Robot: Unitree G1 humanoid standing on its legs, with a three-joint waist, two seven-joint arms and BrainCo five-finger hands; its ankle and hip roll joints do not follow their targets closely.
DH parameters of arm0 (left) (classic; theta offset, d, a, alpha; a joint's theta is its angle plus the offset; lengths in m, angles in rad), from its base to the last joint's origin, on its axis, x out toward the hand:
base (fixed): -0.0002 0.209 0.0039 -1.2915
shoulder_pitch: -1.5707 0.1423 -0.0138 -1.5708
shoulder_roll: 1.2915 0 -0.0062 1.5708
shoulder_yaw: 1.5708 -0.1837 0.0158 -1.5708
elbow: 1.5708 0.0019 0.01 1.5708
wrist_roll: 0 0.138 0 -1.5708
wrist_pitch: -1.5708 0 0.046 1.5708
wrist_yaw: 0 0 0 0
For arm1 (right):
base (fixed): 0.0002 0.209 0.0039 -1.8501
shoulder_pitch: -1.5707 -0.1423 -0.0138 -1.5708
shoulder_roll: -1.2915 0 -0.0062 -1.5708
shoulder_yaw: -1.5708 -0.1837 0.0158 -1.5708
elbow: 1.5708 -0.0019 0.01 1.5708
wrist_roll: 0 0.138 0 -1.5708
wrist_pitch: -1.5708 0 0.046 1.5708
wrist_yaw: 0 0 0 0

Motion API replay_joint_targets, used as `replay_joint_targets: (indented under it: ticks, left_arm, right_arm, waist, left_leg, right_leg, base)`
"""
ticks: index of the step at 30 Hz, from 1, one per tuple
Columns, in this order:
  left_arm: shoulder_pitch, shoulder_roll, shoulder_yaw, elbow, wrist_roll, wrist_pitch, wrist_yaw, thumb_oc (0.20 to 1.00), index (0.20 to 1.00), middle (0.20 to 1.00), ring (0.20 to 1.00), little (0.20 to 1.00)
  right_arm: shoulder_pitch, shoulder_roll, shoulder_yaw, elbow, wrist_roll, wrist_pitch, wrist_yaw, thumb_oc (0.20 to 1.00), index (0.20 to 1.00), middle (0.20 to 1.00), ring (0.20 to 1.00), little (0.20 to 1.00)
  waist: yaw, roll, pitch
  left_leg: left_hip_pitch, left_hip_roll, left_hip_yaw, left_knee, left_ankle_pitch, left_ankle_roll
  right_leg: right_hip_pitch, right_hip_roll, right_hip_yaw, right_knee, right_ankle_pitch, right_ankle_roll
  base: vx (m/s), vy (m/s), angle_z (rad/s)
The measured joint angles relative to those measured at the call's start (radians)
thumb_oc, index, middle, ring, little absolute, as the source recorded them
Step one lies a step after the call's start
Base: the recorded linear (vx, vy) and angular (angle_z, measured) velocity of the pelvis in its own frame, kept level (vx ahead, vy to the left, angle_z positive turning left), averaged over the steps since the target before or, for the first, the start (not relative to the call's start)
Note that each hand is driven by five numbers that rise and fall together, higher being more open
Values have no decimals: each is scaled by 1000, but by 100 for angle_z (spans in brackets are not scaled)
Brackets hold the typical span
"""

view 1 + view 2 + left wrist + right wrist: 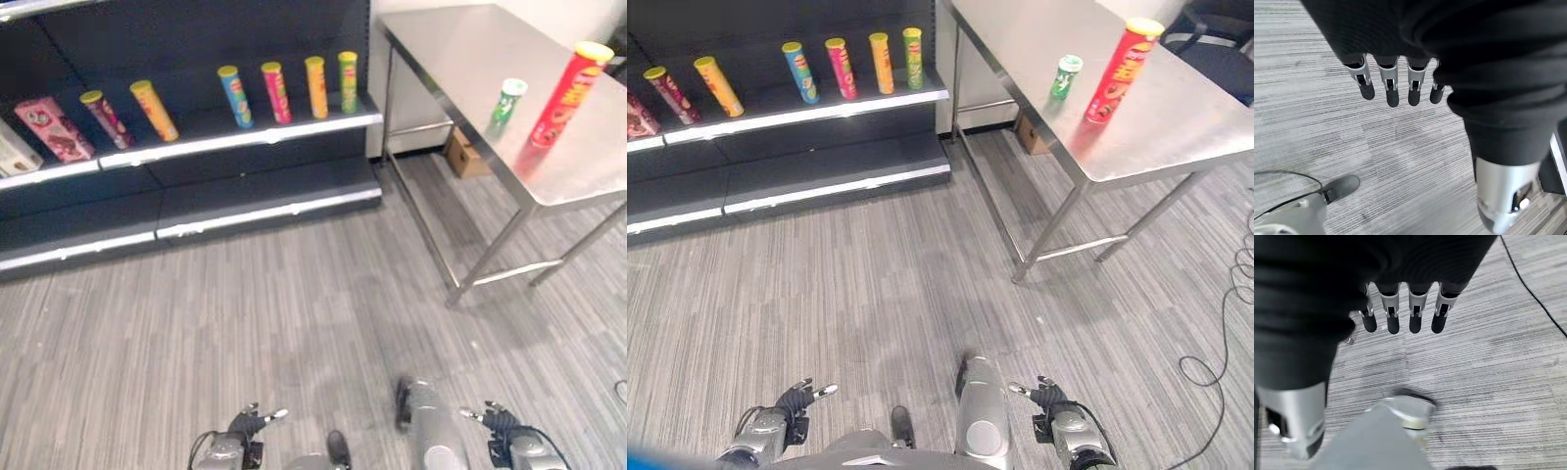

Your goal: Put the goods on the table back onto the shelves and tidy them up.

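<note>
Both hands hang low at the near edge, left hand (pixel 245 427) and right hand (pixel 495 421), fingers (pixel 1392 90) straight and apart, holding nothing, touching nothing. Goods to fetch: tall red can (pixel 568 94) and small green can (pixel 507 102), upright, near each other on the table (pixel 460 59), far right. Judgement: approach the table first, grasp one can low around its body, keep it upright, then carry it left to the shelf (pixel 245 137).

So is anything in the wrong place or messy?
Yes. A tall red can and a small green can stand on the steel table, away from the other cans lined up on the shelf. Nothing looks spilled or broken.
</note>
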Motion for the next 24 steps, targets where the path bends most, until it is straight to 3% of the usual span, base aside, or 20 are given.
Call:
replay_joint_targets:
  ticks: [3,4,5,6,7,8,9,10,11,12,14,16,17,18,20,22,23,24]
  left_arm:
    - [5,-1,-1,15,30,0,-9,1000,1000,1000,1000,1000]
    - [20,-6,-2,11,31,0,-15,1000,1000,1000,1000,1000]
    - [24,-6,-2,11,31,0,-16,1000,1000,1000,1000,1000]
    - [28,-9,-3,12,31,0,-16,1000,1000,1000,1000,1000]
    - [32,-18,-16,16,37,4,-16,1000,1000,1000,1000,1000]
    - [27,-29,-33,14,38,2,-20,1000,1000,1000,1000,1000]
    - [14,-41,-33,9,38,-2,-26,1000,1000,1000,1000,1000]
    - [9,-42,-33,6,38,-2,-27,1000,1000,1000,1000,1000]
    - [5,-42,-31,1,37,-2,-28,1000,1000,1000,1000,1000]
    - [2,-43,-31,5,36,-2,-28,1000,1000,1000,1000,1000]
    - [5,-50,-31,8,36,-2,-30,1000,1000,1000,1000,1000]
    - [-2,-49,-22,15,36,-1,-30,1000,1000,1000,1000,1000]
    - [-2,-49,-22,15,36,-1,-30,1000,1000,1000,1000,1000]
    - [-5,-46,-10,14,36,0,-30,1000,1000,1000,1000,1000]
    - [-11,-38,-19,15,36,1,-30,1000,1000,1000,1000,1000]
    - [-31,-27,-41,13,36,2,-34,1000,1000,1000,1000,1000]
    - [-37,-18,-54,11,38,2,-40,1000,1000,1000,1000,1000]
    - [-41,-9,-61,10,39,2,-45,1000,1000,1000,1000,1000]
  right_arm:
    - [16,1,-11,14,0,2,0,1000,1000,1000,1000,1000]
    - [22,-2,-59,15,0,1,-3,1000,1000,1000,1000,1000]
    - [30,-2,-69,15,0,1,-3,1000,1000,1000,1000,1000]
    - [26,-6,-69,17,0,2,-3,1000,1000,1000,1000,1000]
    - [13,-14,-68,25,1,-2,0,1000,1000,1000,1000,1000]
    - [37,-33,-67,24,1,-2,1,1000,1000,1000,1000,1000]
    - [45,-55,-67,45,1,-2,-1,1000,1000,1000,1000,1000]
    - [31,-76,-68,51,3,-5,-2,1000,1000,1000,1000,1000]
    - [20,-100,-68,44,9,-21,-3,1000,1000,1000,1000,1000]
    - [15,-106,-69,47,9,-29,-5,1000,1000,1000,1000,1000]
    - [19,-117,-58,48,10,-32,-8,1000,1000,1000,1000,1000]
    - [22,-112,-60,57,10,-28,-8,1000,1000,1000,1000,1000]
    - [22,-112,-60,57,10,-28,-8,1000,1000,1000,1000,1000]
    - [37,-90,-60,74,10,-26,-9,1000,1000,1000,1000,1000]
    - [27,-59,-45,135,10,-20,-13,1000,1000,1000,1000,1000]
    - [29,-41,-19,155,10,-9,-8,1000,1000,1000,1000,1000]
    - [32,-30,-7,174,9,2,6,1000,1000,1000,1000,1000]
    - [33,-26,4,182,9,7,7,1000,1000,1000,1000,1000]
  waist:
    - [-8,-23,-6]
    - [-21,-22,-16]
    - [-22,-21,-25]
    - [-15,-8,-25]
    - [-24,25,-35]
    - [-35,48,-50]
    - [-38,70,-71]
    - [-35,75,-85]
    - [-37,71,-112]
    - [-38,64,-116]
    - [-40,69,-143]
    - [-52,74,-145]
    - [-52,74,-145]
    - [-45,41,-126]
    - [-36,-3,-106]
    - [-35,-19,-99]
    - [-34,-42,-90]
    - [-33,-36,-83]
  left_leg:
    - [19,-9,-9,1,-28,-6]
    - [51,6,-28,-11,-60,-25]
    - [64,14,-36,-10,-81,-46]
    - [82,34,-35,-5,-102,-69]
    - [86,77,-44,12,-132,-93]
    - [84,115,-70,57,-162,-124]
    - [105,149,-86,82,-169,-134]
    - [119,175,-81,120,-156,-153]
    - [105,205,-87,235,-134,-192]
    - [79,221,-82,340,-130,-217]
    - [27,243,-86,469,-92,-280]
    - [-27,278,-88,625,-30,-337]
    - [-27,278,-88,625,-30,-337]
    - [-150,308,-83,905,70,-349]
    - [-242,295,-52,1010,58,-337]
    - [-295,295,-18,933,33,-297]
    - [-324,306,7,762,22,-291]
    - [-321,312,26,617,31,-279]
  right_leg:
    - [28,13,-31,-138,23,17]
    - [70,16,-130,-66,64,-13]
    - [109,21,-147,-58,70,-22]
    - [130,42,-167,-74,117,-54]
    - [139,63,-183,-33,126,-75]
    - [156,83,-196,-2,131,-82]
    - [182,114,-206,21,104,-124]
    - [217,138,-218,25,75,-169]
    - [274,171,-224,-3,43,-199]
    - [315,182,-225,-34,41,-202]
    - [355,206,-217,-48,25,-250]
    - [395,235,-209,-66,9,-271]
    - [395,235,-209,-66,9,-271]
    - [458,247,-182,-88,-9,-303]
    - [518,231,-146,-106,-20,-313]
    - [548,222,-138,-133,-20,-310]
    - [563,219,-125,-150,-19,-300]
    - [569,224,-123,-158,-18,-297]
  base:
    - [272,-78,21]
    - [613,-197,29]
    - [611,-198,13]
    - [611,-224,6]
    - [278,-127,34]
    - [313,-154,69]
    - [325,-154,63]
    - [400,-213,25]
    - [373,-202,-3]
    - [331,-198,-15]
    - [236,-172,-16]
    - [209,-156,-9]
    - [191,-105,-31]
    - [200,-59,-45]
    - [177,29,-51]
    - [149,92,-24]
    - [127,120,-31]
    - [265,302,-49]
